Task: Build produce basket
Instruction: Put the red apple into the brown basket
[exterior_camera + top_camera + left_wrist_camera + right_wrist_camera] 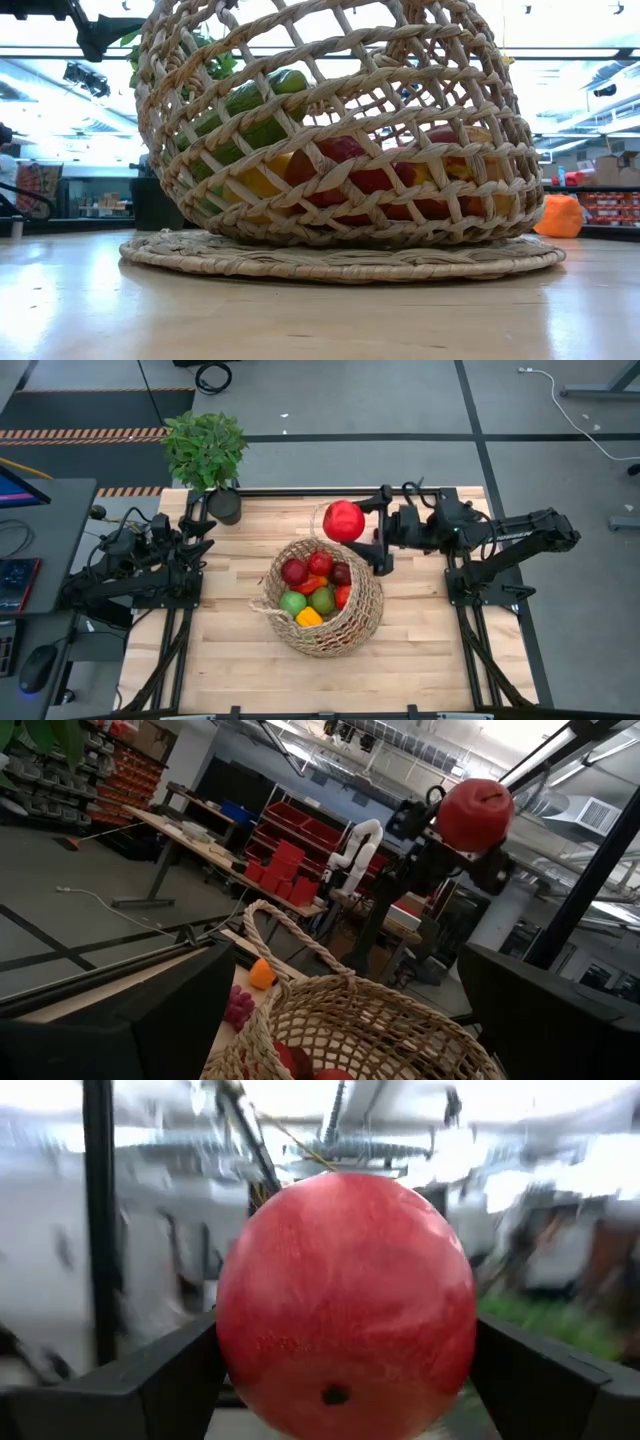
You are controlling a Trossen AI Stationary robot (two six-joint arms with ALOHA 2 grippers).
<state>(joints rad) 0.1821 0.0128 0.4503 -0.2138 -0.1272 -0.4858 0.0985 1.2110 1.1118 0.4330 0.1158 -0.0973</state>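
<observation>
Pale butcher-block wood forms the table [230,660], framed by dark rails, with grey floor on every side and bare planks open toward its near edge and both near corners.

Clamped between the right gripper's [352,523] 2 dark fingers (spread wide around it) is a round red plastic apple [343,520], held in the air just beyond the far rim of the large round tan open-weave wicker basket [322,600]. The right wrist view shows the apple filling the gap between the fingers [160,1380], its dimpled end facing the camera.

Centred on the table, the basket looks tilted in the low view, its wall leaning over a flat woven base. Inside lie the small plastic fruits and vegetables [315,588]: red apples, a green one, a pear, a yellow pepper and red pieces; a green cucumber [245,110] shows through the weave.

Raised above the table's left side, the left gripper [195,540] has its fingers apart and holds nothing.

A leafy green plant in a black pot [208,455] stands at the far left corner.
</observation>
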